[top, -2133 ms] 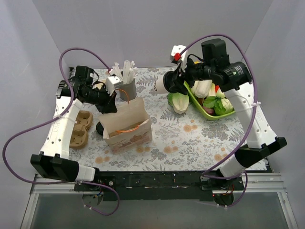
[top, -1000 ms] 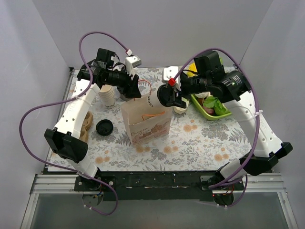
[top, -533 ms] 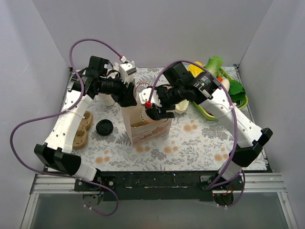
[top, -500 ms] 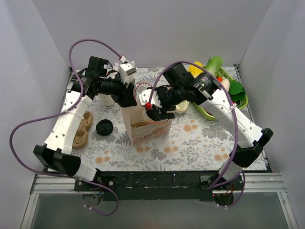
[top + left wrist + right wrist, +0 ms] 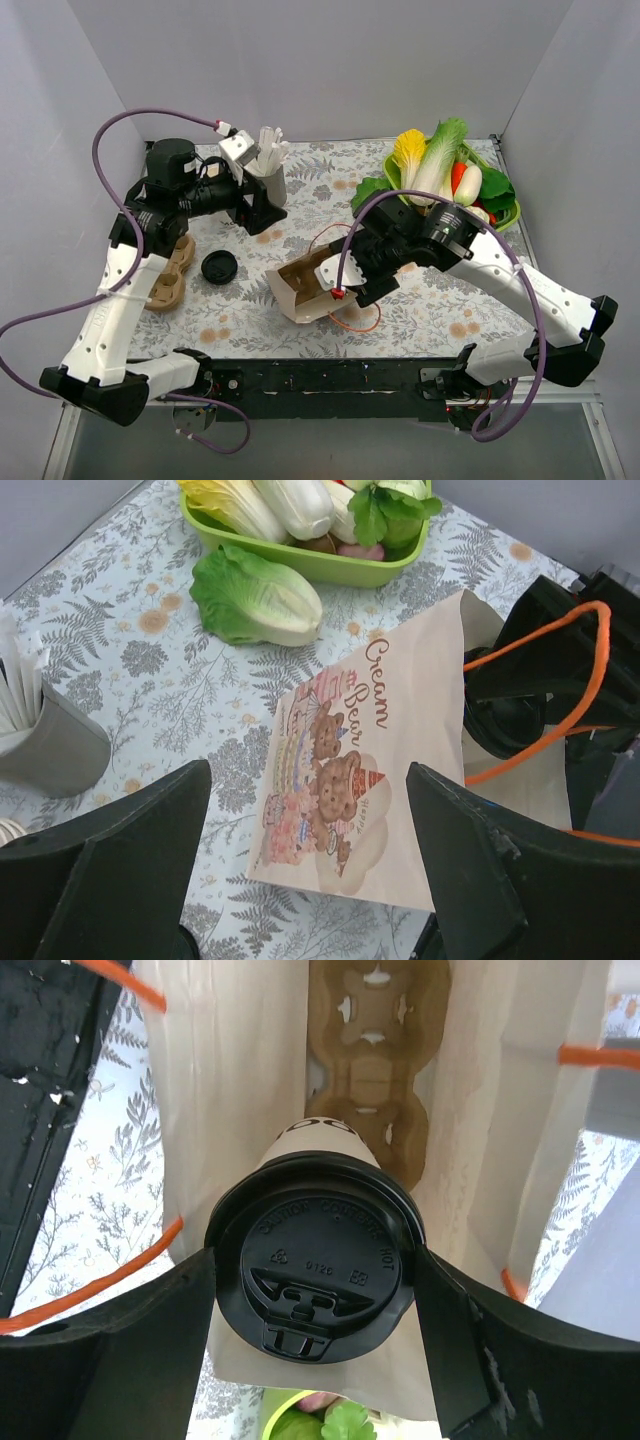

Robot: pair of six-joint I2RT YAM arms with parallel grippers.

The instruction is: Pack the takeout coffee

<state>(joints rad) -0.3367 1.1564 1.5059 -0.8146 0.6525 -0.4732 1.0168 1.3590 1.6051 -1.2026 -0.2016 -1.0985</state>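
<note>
R gripper [image 5: 312, 1260] clamped on round black-lidded paper coffee [image 5: 318, 1290] inside tipped kraft bag [image 5: 370, 770] w/ orange cord handles [image 5: 600, 680], moulded pulp carrier [image 5: 370, 1060] beyond; L gripper [image 5: 308, 810] jaws wide apart facing bag.

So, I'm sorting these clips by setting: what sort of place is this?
Probably a test booth staged as a takeout counter: plain grey walls, a floral tablecloth, a paper bag and the takeout coffee.

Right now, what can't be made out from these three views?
- Right wrist: the lid of the takeout coffee hides its base, so whether it sits in the carrier is unclear.
- Top external: the coffee is out of sight behind the right gripper at the mouth of the paper bag.
- Left wrist: the right arm blocks the bag's inside.
</note>
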